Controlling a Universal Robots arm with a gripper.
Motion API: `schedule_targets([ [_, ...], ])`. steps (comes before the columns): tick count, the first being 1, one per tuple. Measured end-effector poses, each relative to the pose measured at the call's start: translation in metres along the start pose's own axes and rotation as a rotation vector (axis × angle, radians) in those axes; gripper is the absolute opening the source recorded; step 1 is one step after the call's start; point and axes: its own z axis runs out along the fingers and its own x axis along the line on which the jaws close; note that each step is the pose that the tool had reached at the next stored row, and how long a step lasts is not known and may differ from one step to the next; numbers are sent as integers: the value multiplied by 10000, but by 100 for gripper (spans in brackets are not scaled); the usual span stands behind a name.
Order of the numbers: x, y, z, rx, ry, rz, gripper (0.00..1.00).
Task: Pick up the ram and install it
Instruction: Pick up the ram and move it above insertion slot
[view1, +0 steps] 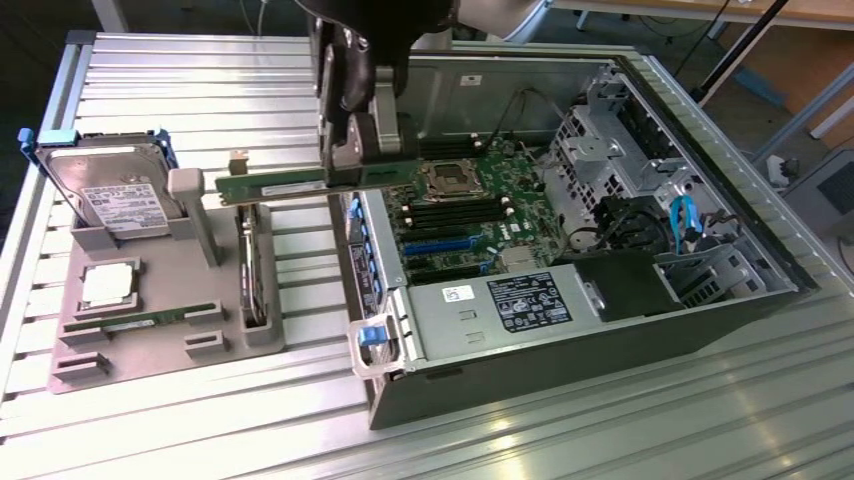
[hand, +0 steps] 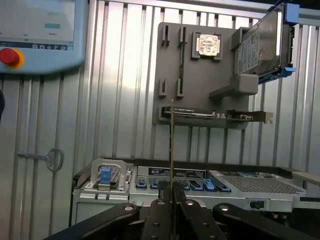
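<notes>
Exterior view: the black pincer (view1: 350, 180) is clamped on a long, thin green ram stick (view1: 274, 186), gripping it nearer its end on the exterior view's right. The stick is held level in the air, clear of the ribbed aluminium bench (view1: 601, 430). Its free end reaches towards the exterior view's left, close to an upright post of the flat grey fixture plate (view1: 160, 350). On that plate a large silver labelled hard drive (view1: 114, 200) stands tilted in a blue frame. A square silver processor chip (view1: 107, 285) lies flat below it, and a second green memory stick (view1: 134, 320) rests in its holders. Just to the exterior view's right of the pincer lies the open grey computer case (view1: 441, 85), with its green motherboard (view1: 487, 210) exposed.

From the wrist view, the green ram stick (hand: 172, 145) shows edge-on as a thin line rising from between the dark fingers (hand: 161, 210), which press together on it. Beyond it are the fixture plate (hand: 200, 95) and a grey control pendant with a red button (hand: 10, 56).
</notes>
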Motion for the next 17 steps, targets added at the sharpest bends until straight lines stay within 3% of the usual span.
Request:
schedule_targets([
  [17, 48, -625, -22, -75, -6, 4, 13],
])
